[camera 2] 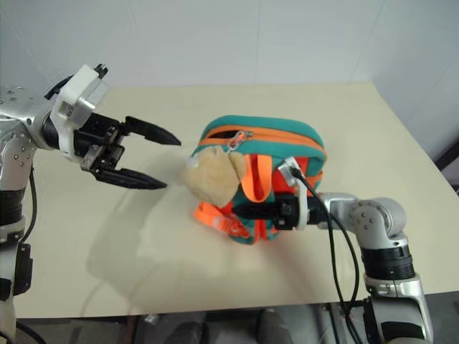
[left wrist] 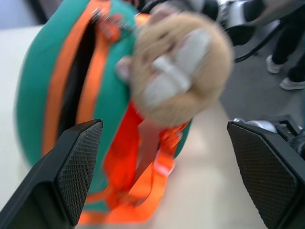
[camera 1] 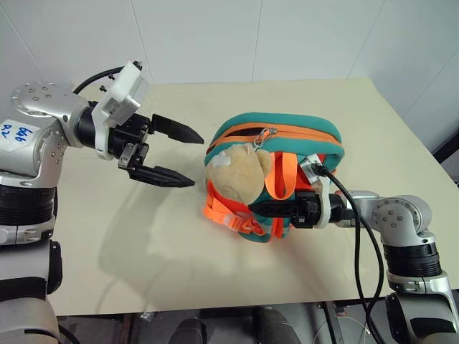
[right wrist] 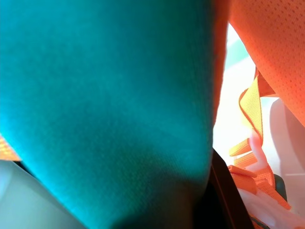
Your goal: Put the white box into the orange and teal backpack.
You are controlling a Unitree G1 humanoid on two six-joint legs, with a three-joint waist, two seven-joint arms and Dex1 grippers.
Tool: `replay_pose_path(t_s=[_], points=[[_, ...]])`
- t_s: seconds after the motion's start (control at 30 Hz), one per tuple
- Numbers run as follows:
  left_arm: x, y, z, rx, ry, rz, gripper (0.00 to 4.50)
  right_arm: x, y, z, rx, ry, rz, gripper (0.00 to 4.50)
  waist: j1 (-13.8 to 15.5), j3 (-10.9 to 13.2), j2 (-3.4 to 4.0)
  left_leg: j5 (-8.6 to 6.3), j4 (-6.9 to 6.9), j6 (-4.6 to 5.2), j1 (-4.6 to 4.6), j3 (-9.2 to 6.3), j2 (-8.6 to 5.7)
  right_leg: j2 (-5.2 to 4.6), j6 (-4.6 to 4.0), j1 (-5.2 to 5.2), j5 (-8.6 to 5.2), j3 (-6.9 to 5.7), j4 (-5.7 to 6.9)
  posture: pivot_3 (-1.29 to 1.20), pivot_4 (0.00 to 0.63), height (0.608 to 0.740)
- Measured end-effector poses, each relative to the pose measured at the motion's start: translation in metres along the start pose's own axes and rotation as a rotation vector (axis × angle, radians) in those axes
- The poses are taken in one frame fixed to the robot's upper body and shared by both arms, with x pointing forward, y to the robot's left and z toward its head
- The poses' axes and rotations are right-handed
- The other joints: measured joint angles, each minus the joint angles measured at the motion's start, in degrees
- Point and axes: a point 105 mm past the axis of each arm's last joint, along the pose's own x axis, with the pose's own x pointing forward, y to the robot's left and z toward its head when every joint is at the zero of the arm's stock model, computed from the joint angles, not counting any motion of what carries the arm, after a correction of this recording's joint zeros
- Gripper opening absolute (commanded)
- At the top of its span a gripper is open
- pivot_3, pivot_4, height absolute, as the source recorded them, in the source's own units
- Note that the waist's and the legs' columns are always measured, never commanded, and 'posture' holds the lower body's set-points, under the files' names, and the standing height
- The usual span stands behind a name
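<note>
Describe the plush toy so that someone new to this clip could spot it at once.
On the beige table stands one orange and teal backpack. The plush toy hangs on its front, on the side facing the open left end effector. It is the only tan, fuzzy thing there, beside orange straps.

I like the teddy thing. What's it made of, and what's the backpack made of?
The plush toy looks like soft, fuzzy tan fabric with white patches. The backpack seems smooth, matte teal and orange cloth, with woven orange webbing straps. The exact fibre can't be told.
</note>
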Motion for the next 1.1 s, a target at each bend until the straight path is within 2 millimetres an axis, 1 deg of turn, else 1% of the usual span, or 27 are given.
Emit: replay_pose_path(t_s=[0.17,0.4,0.6,0.63,0.67,0.9,1.0,1.07,1.1], points=[[0.014,0.002,0.004,0.020,-0.044,-0.006,4.46,0.001,0.000,0.000,0.000,-0.001,0.001,0.53,0.0,0.0,0.00,0.00,0.00,0.00,0.00,0.01,0.00,0.00,0.00,0.00,0.00,0.01,-0.01,0.00,0.150,0.740],[0.036,0.003,0.000,0.000,-0.069,-0.054,4.46,0.002,0.000,0.000,0.001,-0.004,0.007,0.53,0.1,0.0,-0.01,0.00,0.00,0.00,0.00,0.01,-0.01,0.00,0.00,0.01,0.00,0.01,-0.01,0.00,0.150,0.740],[0.056,0.006,0.009,0.018,-0.132,-0.089,4.46,0.003,-0.002,-0.001,0.007,-0.009,0.000,0.53,0.0,0.0,-0.01,0.00,0.02,0.00,0.00,0.01,-0.01,0.00,0.00,0.01,0.00,0.02,-0.02,0.00,0.150,0.740],[0.058,0.006,0.010,0.021,-0.140,-0.091,4.08,0.003,-0.002,-0.001,0.007,-0.010,-0.001,0.53,0.0,0.0,-0.01,0.00,0.01,0.00,0.00,0.01,-0.01,0.00,0.00,0.00,0.00,0.02,-0.02,0.00,0.150,0.740],[0.060,0.006,0.011,0.022,-0.147,-0.095,3.89,0.003,-0.002,-0.001,0.007,-0.010,0.000,0.53,-0.1,0.0,-0.01,0.00,0.01,0.00,0.01,0.01,-0.01,0.00,0.00,0.01,0.00,0.02,-0.01,0.00,0.150,0.740],[0.057,0.006,0.009,0.019,-0.130,-0.085,1.85,0.005,-0.002,-0.003,0.007,-0.013,-0.005,0.53,0.0,0.0,-0.01,0.00,0.02,0.00,0.01,0.01,-0.01,0.00,0.00,0.01,0.00,0.02,-0.02,0.00,0.150,0.740],[0.051,0.007,0.008,0.023,-0.109,-0.066,1.17,0.005,-0.002,-0.003,0.007,-0.014,-0.004,0.53,-0.1,0.0,-0.01,0.00,0.01,0.00,0.02,0.01,-0.01,0.00,0.00,0.00,0.00,0.02,-0.02,0.00,0.150,0.740],[0.045,0.010,0.006,0.025,-0.100,-0.047,0.92,0.005,-0.002,-0.003,0.007,-0.014,-0.005,0.53,-0.1,0.0,-0.01,0.00,0.00,0.00,0.02,0.00,-0.01,0.00,0.00,0.01,0.00,0.02,-0.02,0.00,0.150,0.740],[0.040,0.012,0.003,0.016,-0.085,-0.034,0.92,0.005,-0.002,-0.003,0.007,-0.014,-0.005,0.53,-0.1,0.0,-0.01,0.00,0.00,0.00,0.02,0.01,-0.01,0.01,0.00,0.01,0.00,0.02,-0.01,0.00,0.150,0.740]])
